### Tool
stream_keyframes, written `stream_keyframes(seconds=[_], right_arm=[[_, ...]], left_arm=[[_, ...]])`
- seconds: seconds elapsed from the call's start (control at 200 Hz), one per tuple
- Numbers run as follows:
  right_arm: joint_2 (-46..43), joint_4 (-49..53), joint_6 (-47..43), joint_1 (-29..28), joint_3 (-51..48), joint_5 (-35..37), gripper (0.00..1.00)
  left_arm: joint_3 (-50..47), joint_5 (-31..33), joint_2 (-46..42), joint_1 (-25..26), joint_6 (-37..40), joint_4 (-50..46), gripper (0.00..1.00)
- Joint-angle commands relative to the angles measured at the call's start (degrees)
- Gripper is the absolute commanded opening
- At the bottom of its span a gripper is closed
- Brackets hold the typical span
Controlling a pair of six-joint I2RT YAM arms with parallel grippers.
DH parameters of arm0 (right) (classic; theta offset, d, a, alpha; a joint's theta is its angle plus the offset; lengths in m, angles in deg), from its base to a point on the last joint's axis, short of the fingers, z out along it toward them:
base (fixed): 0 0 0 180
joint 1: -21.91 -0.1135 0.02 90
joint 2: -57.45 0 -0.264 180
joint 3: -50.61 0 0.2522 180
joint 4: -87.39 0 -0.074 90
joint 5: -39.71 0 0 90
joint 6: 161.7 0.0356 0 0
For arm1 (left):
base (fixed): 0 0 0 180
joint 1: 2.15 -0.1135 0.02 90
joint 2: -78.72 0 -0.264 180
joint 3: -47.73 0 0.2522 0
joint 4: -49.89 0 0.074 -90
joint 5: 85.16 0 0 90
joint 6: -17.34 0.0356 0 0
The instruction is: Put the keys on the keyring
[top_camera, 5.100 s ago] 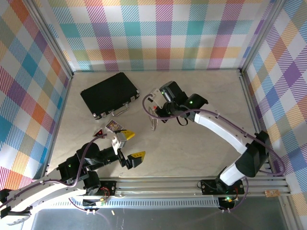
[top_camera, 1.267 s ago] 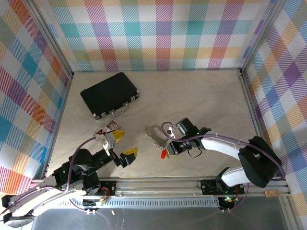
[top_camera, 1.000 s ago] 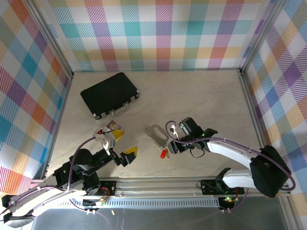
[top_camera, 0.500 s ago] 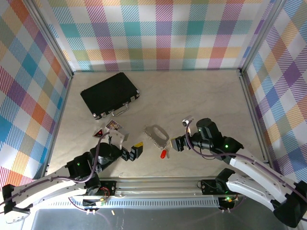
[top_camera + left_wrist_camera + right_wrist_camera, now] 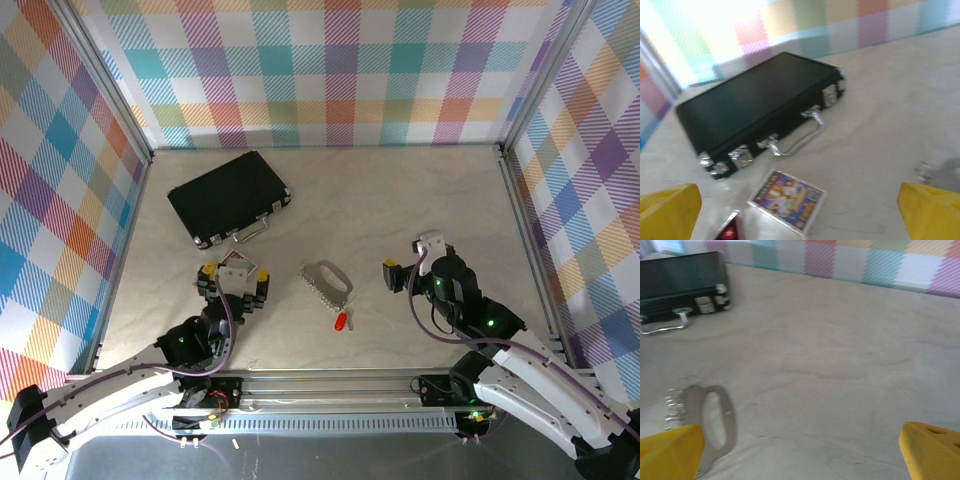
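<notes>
**A:** Two empty grippers here: left gripper (image 5: 233,273) and right gripper (image 5: 800,452) both spread wide, gripping nothing. Where's the red key (image 5: 341,321)?

**B:** On the table (image 5: 400,200) between them, off the right gripper's left side, just beside the keyring (image 5: 328,280). I'd pinch its red head, blade free, with the other arm pinning the ring. Writing? The printed card (image 5: 787,200) ahead of the left gripper is too blurry to read.

no legible txt; card (image 5: 788,200) print too blurred to read.
</notes>
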Motion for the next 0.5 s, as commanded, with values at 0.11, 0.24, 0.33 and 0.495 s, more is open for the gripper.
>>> stream_keyframes(seconds=[0.11,0.24,0.33,0.495], right_arm=[[-1.7,-9.9,-1.9,2.7,-6.5,7.2,0.99],[-3.5,-11.8,-2.5,4.5,-9.4,7.6,0.99],[-4.3,-11.6,-2.6,5.7,-10.7,7.8,0.99],[-4.6,-11.7,-3.4,7.2,-13.2,7.8,0.99]], left_arm=[[-3.4,3.9,-3.4,-7.2,5.0,8.8,1.00],[-5.5,2.7,-4.5,-10.8,5.0,9.6,1.00],[-6.8,2.4,-5.5,-11.5,4.8,9.2,1.00],[-9.0,2.4,-7.6,-12.5,4.1,8.5,1.00]])
